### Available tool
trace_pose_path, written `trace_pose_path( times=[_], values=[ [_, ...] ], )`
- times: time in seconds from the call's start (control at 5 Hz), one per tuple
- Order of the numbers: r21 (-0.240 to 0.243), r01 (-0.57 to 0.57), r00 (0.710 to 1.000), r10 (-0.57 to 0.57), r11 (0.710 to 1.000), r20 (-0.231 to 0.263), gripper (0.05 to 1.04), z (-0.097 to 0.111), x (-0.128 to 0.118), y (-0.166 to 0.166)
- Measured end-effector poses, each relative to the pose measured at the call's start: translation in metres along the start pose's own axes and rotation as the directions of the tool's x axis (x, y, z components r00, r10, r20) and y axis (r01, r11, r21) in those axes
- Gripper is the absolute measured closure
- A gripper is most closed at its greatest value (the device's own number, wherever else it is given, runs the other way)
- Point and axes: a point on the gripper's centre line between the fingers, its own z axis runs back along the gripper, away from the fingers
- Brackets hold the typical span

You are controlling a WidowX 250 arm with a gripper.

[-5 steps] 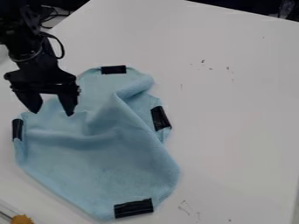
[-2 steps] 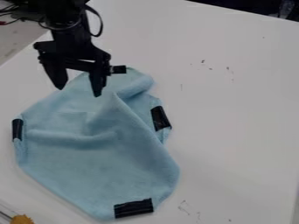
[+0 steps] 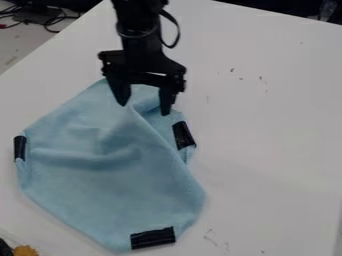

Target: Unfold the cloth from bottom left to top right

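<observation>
Robot arm (image 3: 138,30): black, coming in from the top, just before twelve o'clock.
Gripper (image 3: 143,109): hanging over the cloth's one o'clock end, its two fingers wide apart and pointing down. I can't tell if the tips touch the cloth.
Cloth (image 3: 100,195): soft and light blue, lying on the table toward eight o'clock. It is not flat yet.
Big fold: a slanting ridge that starts up by the gripper and runs down toward the cloth's four o'clock side.
Small wrinkles: bumpy lines across the cloth's middle.
Left tape (image 3: 20,148): a black strip on the cloth's edge, between nine and ten o'clock.
Right tape (image 3: 184,135): a black strip on the cloth at two o'clock.
Bottom tape (image 3: 153,238): a black strip at the cloth's five o'clock edge.
Table (image 3: 274,160): white, with little dark marks at one o'clock and five o'clock.
Wires (image 3: 53,21): black and red, past the table at ten to eleven o'clock.
Fuzzy thing (image 3: 25,251): orange-yellow, down in the corner between seven and eight o'clock.
</observation>
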Motion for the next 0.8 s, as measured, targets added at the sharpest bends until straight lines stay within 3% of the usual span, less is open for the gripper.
trace_pose_path(
  times=[0.6,0.8],
  values=[
    [-0.008,0.065,0.996,-0.066,0.998,-0.067,0.083,-0.027,0.034,-0.041],
    [-0.042,0.072,0.992,-0.076,0.997,-0.100,0.083,-0.045,0.035,-0.045]
  ],
)
